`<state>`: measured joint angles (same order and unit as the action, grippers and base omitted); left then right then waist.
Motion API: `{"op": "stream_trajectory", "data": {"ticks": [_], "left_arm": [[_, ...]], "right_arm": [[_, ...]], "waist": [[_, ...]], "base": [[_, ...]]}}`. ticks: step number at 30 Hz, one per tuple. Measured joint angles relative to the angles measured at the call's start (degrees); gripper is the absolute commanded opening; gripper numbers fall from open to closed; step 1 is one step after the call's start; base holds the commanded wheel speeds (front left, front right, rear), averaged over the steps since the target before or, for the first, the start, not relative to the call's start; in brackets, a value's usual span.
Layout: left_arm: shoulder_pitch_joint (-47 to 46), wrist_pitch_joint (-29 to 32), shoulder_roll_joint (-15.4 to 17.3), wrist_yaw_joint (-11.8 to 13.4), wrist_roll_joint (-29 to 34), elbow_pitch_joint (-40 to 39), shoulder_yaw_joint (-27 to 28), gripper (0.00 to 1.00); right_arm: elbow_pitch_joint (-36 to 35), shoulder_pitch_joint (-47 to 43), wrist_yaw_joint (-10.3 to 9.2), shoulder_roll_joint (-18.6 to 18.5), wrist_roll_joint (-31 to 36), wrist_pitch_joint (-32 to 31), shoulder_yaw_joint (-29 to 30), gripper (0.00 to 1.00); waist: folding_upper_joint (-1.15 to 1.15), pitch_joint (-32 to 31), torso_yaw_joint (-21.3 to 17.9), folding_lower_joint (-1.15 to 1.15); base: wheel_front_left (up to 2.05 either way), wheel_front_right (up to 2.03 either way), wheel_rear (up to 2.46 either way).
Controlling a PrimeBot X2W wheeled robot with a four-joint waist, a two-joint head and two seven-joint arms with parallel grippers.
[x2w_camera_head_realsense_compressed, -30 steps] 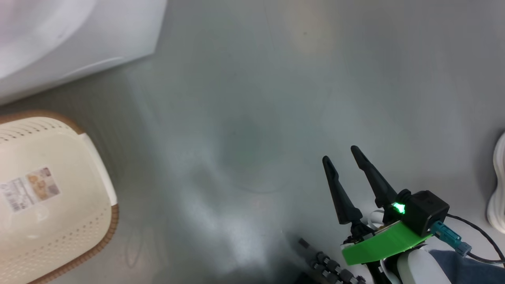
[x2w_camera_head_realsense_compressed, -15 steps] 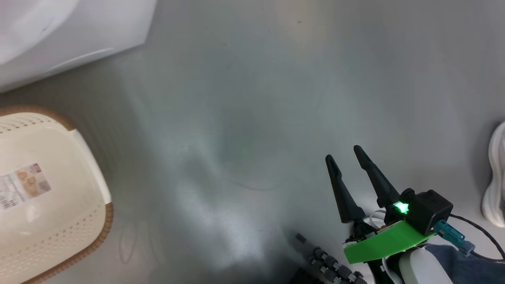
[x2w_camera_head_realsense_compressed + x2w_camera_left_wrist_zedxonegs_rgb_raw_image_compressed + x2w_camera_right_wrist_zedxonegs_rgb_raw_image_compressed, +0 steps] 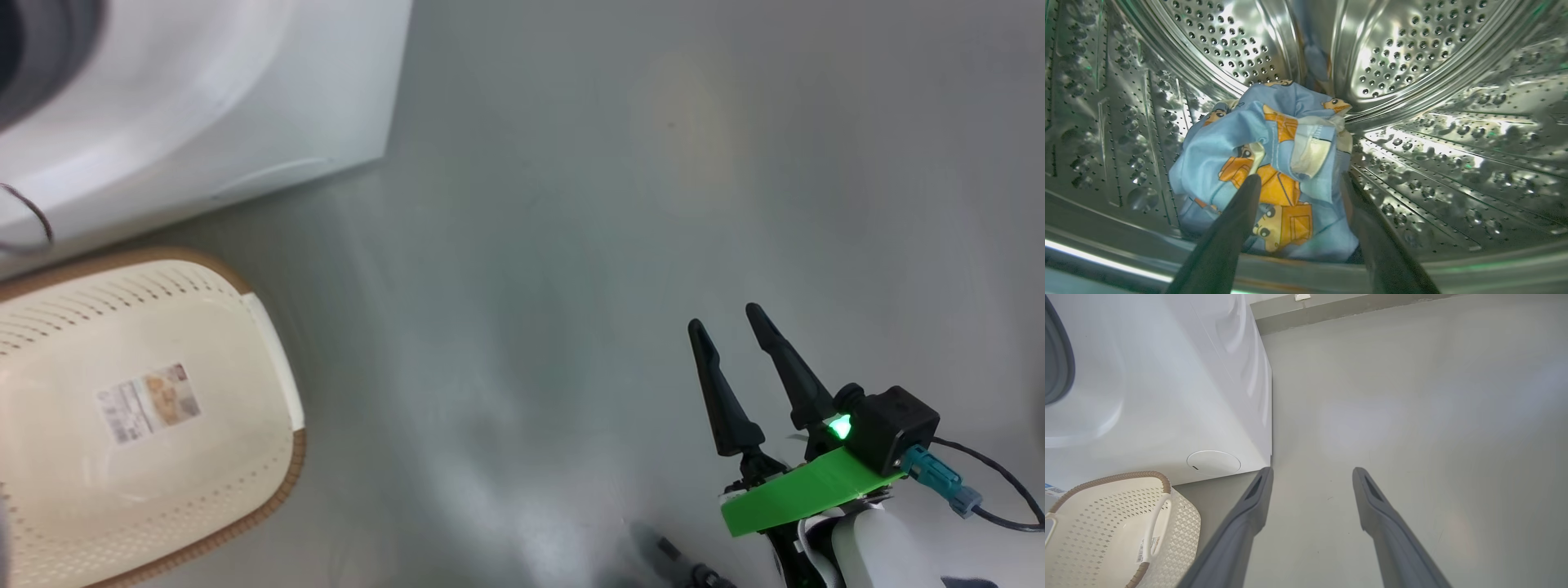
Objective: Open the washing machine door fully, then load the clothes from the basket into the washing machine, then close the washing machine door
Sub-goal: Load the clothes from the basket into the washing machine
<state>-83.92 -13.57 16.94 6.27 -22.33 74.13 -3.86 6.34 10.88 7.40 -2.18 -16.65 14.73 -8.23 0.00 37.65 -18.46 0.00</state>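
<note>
The clothes (image 3: 1229, 143) lie crumpled, light blue with orange figures.

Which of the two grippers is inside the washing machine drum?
The left gripper: its open fingers point at the clothes lying in the perforated steel drum. The right gripper is open above bare floor, outside the washing machine.

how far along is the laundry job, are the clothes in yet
Done: the clothes lie in the washing machine's steel drum, and the basket on the floor is empty. In hand: the left gripper is inside the drum, open, fingers apart before the bundle, gripping nothing. The right gripper hangs open over the floor. Left: draw the left arm out and close the door.
</note>
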Motion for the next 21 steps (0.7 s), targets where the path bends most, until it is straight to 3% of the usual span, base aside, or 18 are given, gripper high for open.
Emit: {"op": "stream_trajectory", "data": {"ticks": [8, 21], "left_arm": [[9.9, -0.7, -5.0, -0.5, -1.7, -0.6, 0.6, 1.0], [26.0, -0.9, -10.8, -0.5, -0.5, -10.2, 0.6, 1.0]], "right_arm": [[1.8, -0.6, 0.0, 0.0, 0.2, 0.0, 1.1, 1.0], [3.1, -4.4, 0.0, -0.3, 1.0, 0.0, 5.4, 1.0]], "waist": [[0.0, -7.2, 2.6, 0.0], [0.0, -17.9, 8.4, 0.0]], "base": [[0.0, 0.0, 0.0], [0.0, 0.0, 0.0]]}}
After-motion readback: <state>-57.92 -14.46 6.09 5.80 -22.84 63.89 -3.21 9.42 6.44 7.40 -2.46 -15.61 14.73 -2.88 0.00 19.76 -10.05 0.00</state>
